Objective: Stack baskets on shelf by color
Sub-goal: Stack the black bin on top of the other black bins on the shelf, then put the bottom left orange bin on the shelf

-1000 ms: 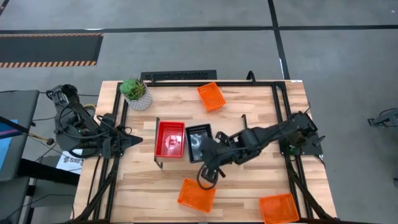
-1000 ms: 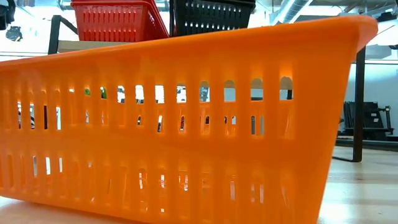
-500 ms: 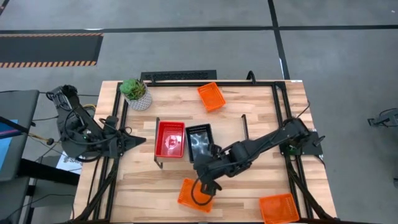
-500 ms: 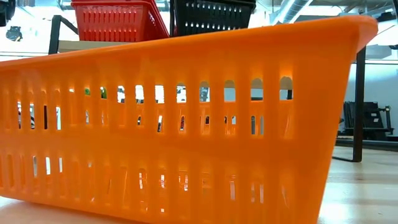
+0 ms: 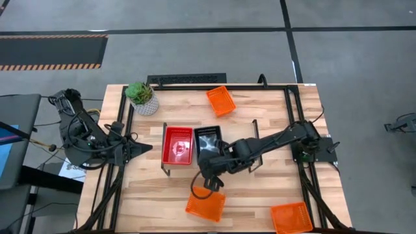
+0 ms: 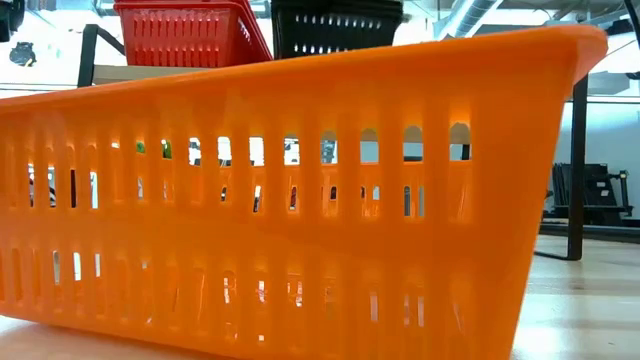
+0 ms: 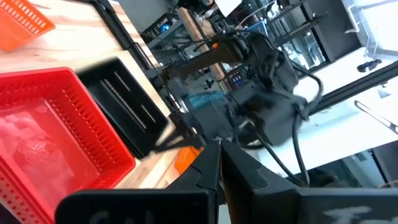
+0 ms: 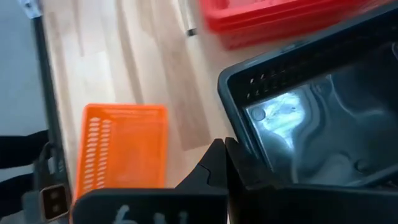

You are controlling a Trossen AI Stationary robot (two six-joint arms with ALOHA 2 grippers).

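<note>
While the right arm is reaching across the table, I am seeing the right gripper hanging over the bare wood just in front of the shelf, between the black baskets and the nearest orange basket, its fingers pressed together and holding nothing. I am watching the red baskets sitting beside the black ones on the shelf, with two more orange baskets on the tabletop. The left gripper is waiting at the table's left edge, fingers closed and empty.
</note>
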